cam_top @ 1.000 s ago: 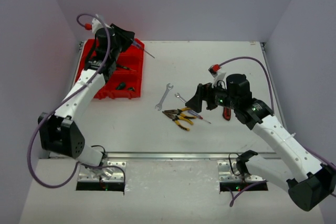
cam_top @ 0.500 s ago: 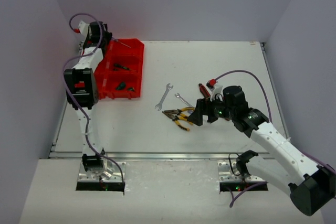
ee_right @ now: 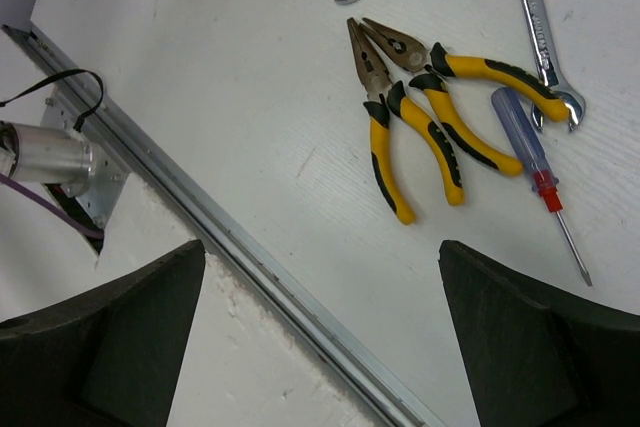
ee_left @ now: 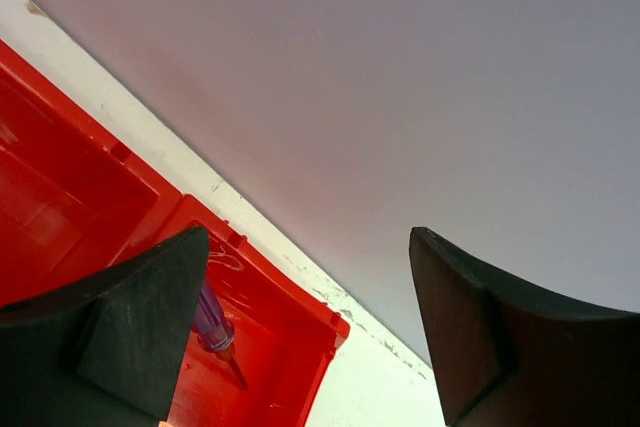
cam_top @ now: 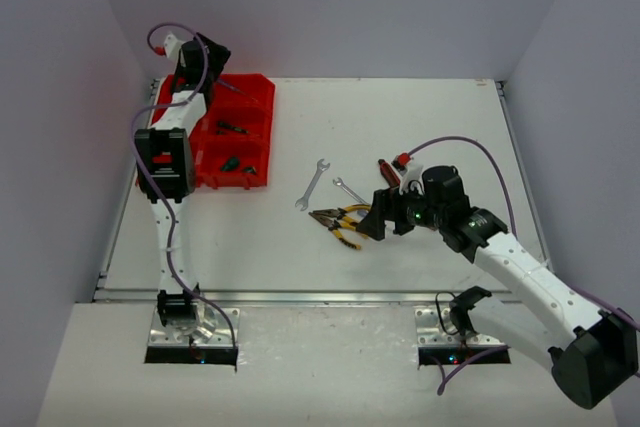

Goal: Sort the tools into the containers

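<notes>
Two yellow-black pliers [ee_right: 415,127] lie side by side on the white worktop [cam_top: 420,117]. Their long axes run left to right, with the steel noses pointing left. The right hand [cam_top: 372,222] hovers just above their handles, released and holding nothing.

The right wrist view shows a blue-red screwdriver [ee_right: 525,142] beside the pliers, which the top view hides under that hand. A long silver wrench [ee_right: 535,27] lies touching its handle.

The red-black cutters [cam_top: 388,169] lie just beyond.

The left hand [cam_top: 205,57] hangs over the far corner of the glossy red tray [cam_top: 262,107], spread wide and empty. Its camera shows a translucent-handled screwdriver [ee_left: 212,322] inside the far compartment.
</notes>
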You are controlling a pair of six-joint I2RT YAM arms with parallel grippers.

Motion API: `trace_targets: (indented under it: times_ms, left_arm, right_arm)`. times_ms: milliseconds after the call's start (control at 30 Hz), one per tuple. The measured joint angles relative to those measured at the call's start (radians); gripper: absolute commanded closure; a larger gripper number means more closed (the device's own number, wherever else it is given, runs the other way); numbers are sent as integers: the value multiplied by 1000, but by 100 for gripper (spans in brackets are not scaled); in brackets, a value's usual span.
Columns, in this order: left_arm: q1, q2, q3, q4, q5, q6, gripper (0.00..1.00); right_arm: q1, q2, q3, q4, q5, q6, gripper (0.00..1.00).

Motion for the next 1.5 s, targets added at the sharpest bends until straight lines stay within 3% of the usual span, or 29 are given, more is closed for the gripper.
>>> trace_targets:
  times_ms: [233,400,533,600,667,733,833,933,1200,1500]
  left_arm:
    - [0,-17,0,-41,34,3,2]
    - [-1,-192,-84,-124,83,8,0]
    - [-5,-482,-216,-196,132,25,0]
    - [-5,-643,-283,-213,156,30,0]
    - [-6,-835,-406,-188,190,29,0]
    - [-8,-1065,-598,-162,234,22,0]
    - [-21,-1362,-865,-129,293,22,0]
    - [-44,-1547,-1026,-148,369,43,0]
    - [-85,-1568,-1183,-315,489,188,0]
    - [-85,-1595,-1312,-424,520,342,0]
  right_arm:
    - [0,67,-31,35,63,-1,1]
    - [0,326,13,36,191,-15,2]
    - [0,454,68,40,268,-42,24]
    - [0,490,100,40,300,-68,43]
    - [0,542,156,11,334,-101,60]
    - [0,610,217,-7,364,-138,68]
    - [0,672,258,-26,400,-190,69]
    - [0,695,260,-62,433,-233,68]
    - [0,769,264,-92,451,-266,55]
    - [0,775,257,-87,467,-185,52]
